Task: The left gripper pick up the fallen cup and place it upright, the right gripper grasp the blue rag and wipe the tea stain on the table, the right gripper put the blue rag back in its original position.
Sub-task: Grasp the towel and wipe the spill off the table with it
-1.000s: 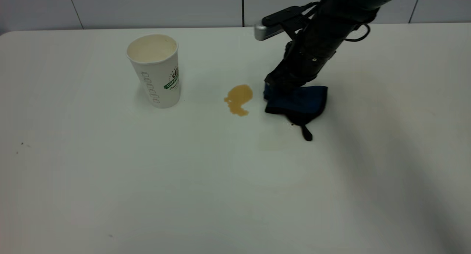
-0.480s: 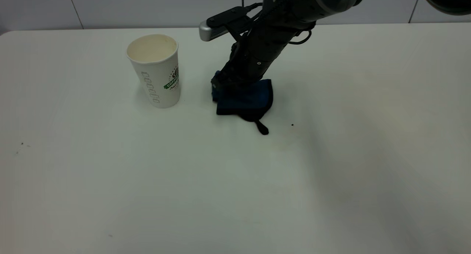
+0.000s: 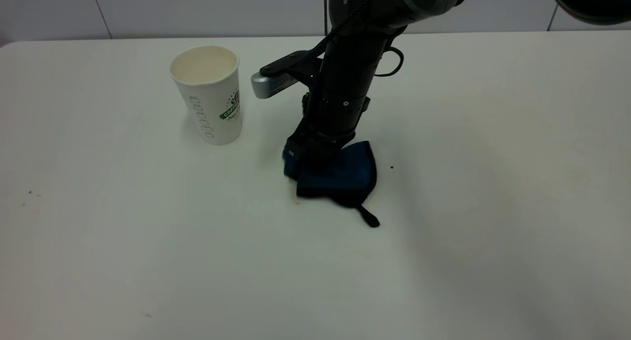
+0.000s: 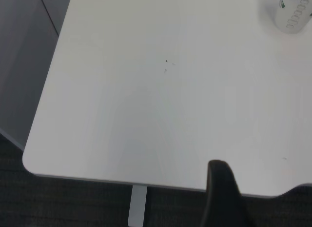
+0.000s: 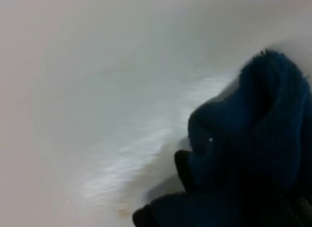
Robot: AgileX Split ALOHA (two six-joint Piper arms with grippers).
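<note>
Exterior view: taken from in front of the rig, raised, angled down across the counter [image 3: 148, 241] toward the back wall. Left wrist view: looks down from well above onto a counter corner; the cup [image 3: 209, 93] is shared with the exterior view. Right wrist view: held very near the counter, with the rag [image 3: 340, 175] at the lower right.

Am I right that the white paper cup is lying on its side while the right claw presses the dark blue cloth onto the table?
Not quite. The white paper cup stands upright, mouth up, as the exterior view shows. The rest holds: the right claw presses the dark blue cloth onto the white table.
</note>
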